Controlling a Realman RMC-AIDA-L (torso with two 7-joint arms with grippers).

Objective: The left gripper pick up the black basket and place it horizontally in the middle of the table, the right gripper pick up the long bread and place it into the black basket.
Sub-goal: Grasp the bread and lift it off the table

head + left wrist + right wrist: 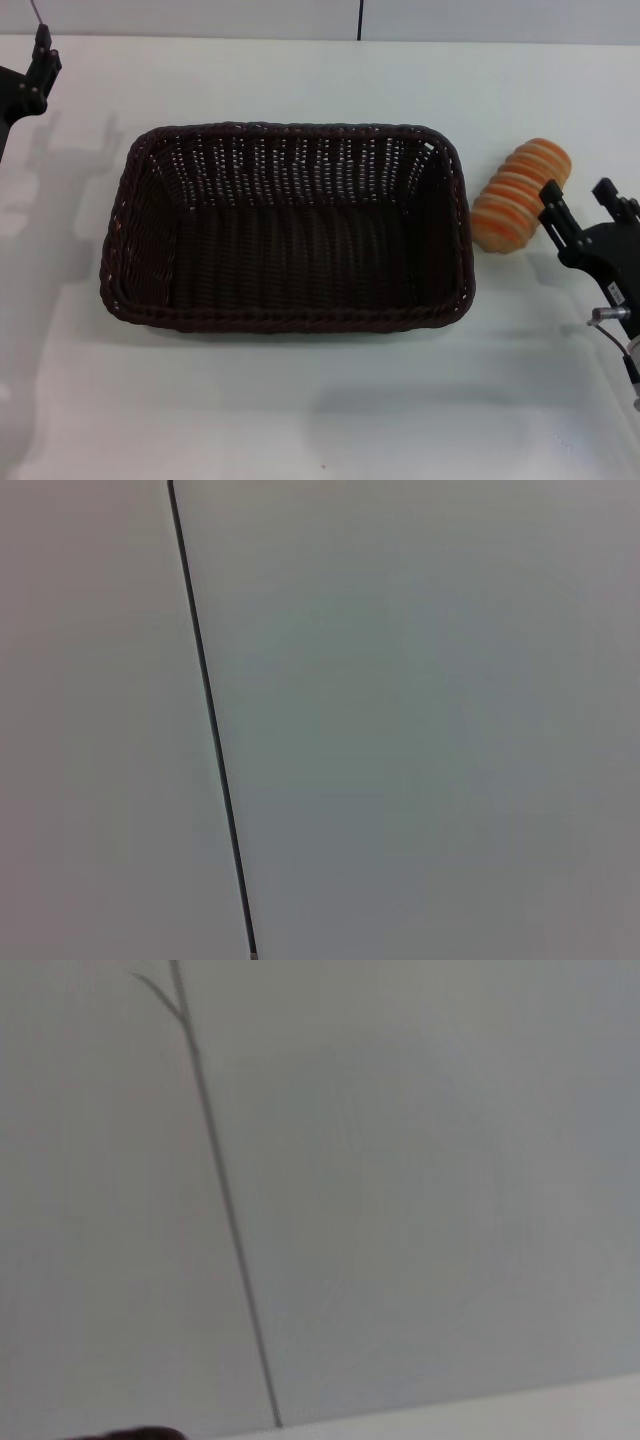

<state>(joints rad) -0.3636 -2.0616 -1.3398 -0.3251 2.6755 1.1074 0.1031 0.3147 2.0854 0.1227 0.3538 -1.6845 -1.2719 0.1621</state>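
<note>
You've got the table point(300, 420) filling most of the head view, plain white. The black basket point(287, 318) sits lengthwise across its middle, nothing inside. Right of it, just beside the basket's far right corner, lies the long bread point(520, 195), angled. The right gripper point(580, 212) hovers at the bread's near right side, fingers spread, arm cut off by the edge. The left gripper point(38, 62) is way off at the far left, mostly out of frame, but it's spread. Both wrist views show only a pale surface with a thin dark line.
</note>
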